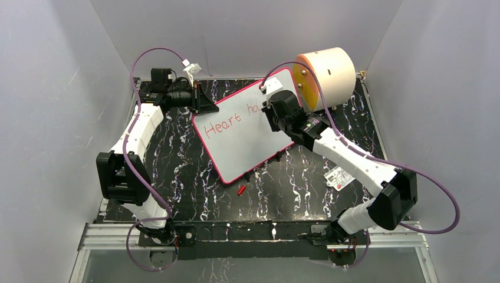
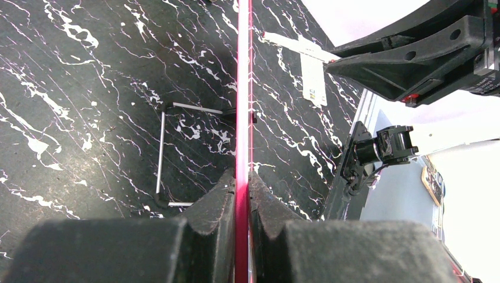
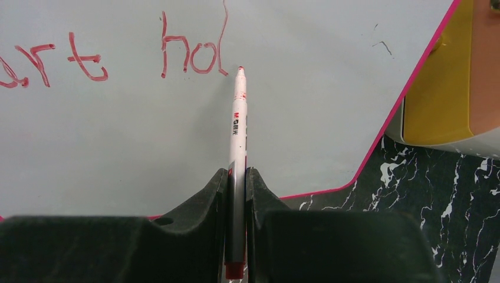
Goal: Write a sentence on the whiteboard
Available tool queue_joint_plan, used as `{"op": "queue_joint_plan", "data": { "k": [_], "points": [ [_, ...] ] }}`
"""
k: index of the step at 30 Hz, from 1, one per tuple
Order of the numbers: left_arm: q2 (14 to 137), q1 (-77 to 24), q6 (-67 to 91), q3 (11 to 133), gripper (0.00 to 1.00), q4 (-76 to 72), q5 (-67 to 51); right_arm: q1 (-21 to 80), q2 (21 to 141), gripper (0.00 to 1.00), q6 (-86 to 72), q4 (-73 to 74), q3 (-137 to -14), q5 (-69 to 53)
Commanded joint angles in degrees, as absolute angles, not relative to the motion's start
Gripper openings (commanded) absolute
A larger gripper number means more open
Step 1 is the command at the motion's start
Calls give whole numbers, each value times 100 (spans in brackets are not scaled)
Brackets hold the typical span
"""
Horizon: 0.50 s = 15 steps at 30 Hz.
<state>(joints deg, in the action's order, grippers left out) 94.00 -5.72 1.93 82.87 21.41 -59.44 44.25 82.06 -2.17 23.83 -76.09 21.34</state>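
Left gripper (image 2: 242, 184) is pinching the pink-rimmed flat white whiteboard (image 2: 242, 88) edge; right gripper (image 3: 237, 177), clamping the slim white marker (image 3: 239, 121), is probably needing light, even pressure.

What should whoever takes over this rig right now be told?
Left gripper: shut on the edge of the large flat white rectangular whiteboard with a pink-red rim.
Right gripper: shut on a white-barrelled red marker, its tip at the board beside the last stroke.
Done: the red handwritten lettering reads "Heart hol".
Left: finish the second word, then whatever remains of the sentence.
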Motion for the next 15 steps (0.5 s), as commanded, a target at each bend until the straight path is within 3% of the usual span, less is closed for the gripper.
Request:
{"op": "queue_joint_plan", "data": {
  "k": [1, 15],
  "points": [
    [9338, -642, 88, 8170, 0, 2570, -5985, 4334, 8067, 0, -47, 2120, -7918, 2272],
    [9343, -642, 80, 8168, 0, 2575, -5994, 4206, 8304, 0, -9, 1977, -8030, 2010]
  ]
}}
